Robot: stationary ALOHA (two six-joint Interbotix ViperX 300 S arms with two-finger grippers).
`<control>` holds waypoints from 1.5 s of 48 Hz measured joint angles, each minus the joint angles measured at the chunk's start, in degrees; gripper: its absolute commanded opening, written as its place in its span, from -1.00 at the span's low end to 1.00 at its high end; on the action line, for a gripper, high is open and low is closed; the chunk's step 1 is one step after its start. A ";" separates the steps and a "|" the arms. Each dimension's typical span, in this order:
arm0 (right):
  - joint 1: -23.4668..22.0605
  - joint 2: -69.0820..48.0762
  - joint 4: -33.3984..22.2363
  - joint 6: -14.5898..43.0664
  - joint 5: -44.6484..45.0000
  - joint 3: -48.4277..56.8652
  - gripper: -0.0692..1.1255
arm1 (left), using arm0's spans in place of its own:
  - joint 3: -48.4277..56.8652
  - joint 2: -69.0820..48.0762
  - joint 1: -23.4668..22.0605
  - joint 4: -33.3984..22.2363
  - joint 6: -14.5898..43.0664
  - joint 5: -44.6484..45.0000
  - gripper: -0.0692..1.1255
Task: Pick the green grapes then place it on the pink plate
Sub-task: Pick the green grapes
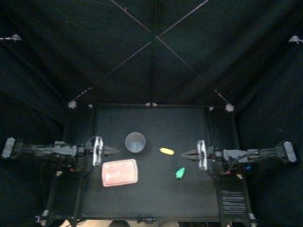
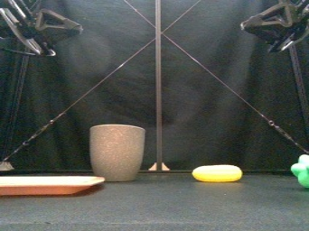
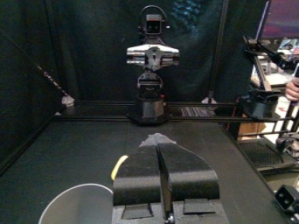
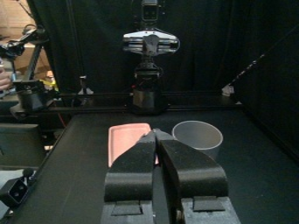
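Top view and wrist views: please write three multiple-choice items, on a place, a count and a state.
1. The green grapes lie: A on the pink tray; B on the table, right of the tray; C behind the tray.
2. Toys on the table: A one; B two; C four.
3. The left gripper and right gripper are: A shut, empty; B shut on grapes; C wide open.
Answers: B, they rest clear of the tray; B, grapes and a yellow toy; A, both wrist views show closed, empty jaws.

Pink tray [image 2: 49, 185], grey cup [image 2: 117, 152], yellow toy [image 2: 218, 173], green grapes [image 2: 302, 170] (half out of view), all apart.
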 measured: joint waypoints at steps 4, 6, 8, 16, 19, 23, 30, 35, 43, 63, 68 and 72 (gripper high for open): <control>0.00 0.53 0.00 0.00 0.62 0.44 -0.60 | -0.26 0.26 -0.09 -0.09 0.00 1.67 -0.61; 0.00 1.14 0.00 0.00 1.67 0.44 -0.60 | -0.35 0.35 -0.09 -0.09 0.00 2.64 -0.61; 0.09 2.02 -0.09 0.00 3.52 0.44 -0.60 | -0.44 0.44 0.00 -0.09 0.00 3.69 -0.61; 0.09 7.29 -0.09 0.00 13.01 -0.35 -0.60 | -1.41 0.44 0.00 -0.18 0.00 9.40 -0.61; 0.35 9.76 -0.18 -0.18 16.52 -0.97 -0.60 | -1.76 0.53 0.09 -0.18 0.00 11.25 -0.61; 0.79 13.10 -0.26 0.09 20.21 -1.85 -0.58 | -1.85 0.53 0.35 -0.18 0.00 12.48 -0.61; 2.72 16.96 0.79 1.05 21.01 -2.55 -0.40 | -1.85 0.44 0.97 -0.26 0.00 12.39 -0.61; 5.01 18.19 1.76 1.49 19.60 -2.64 -0.09 | -1.93 0.53 1.23 -0.35 0.00 11.78 -0.61; 7.47 18.54 2.55 1.67 17.67 -2.29 0.52 | -1.93 0.44 2.29 -0.44 0.09 10.63 -0.61; 12.57 23.55 5.98 1.32 27.25 -1.32 0.69 | -2.20 0.53 4.31 -2.11 0.00 7.47 -0.61; 13.71 25.31 4.57 0.97 29.00 -1.32 0.69 | -2.20 0.53 4.57 -2.37 0.00 7.21 -0.61; 13.80 26.72 2.64 0.88 29.36 -1.32 0.69 | -2.20 0.44 4.83 -2.64 0.00 6.94 -0.61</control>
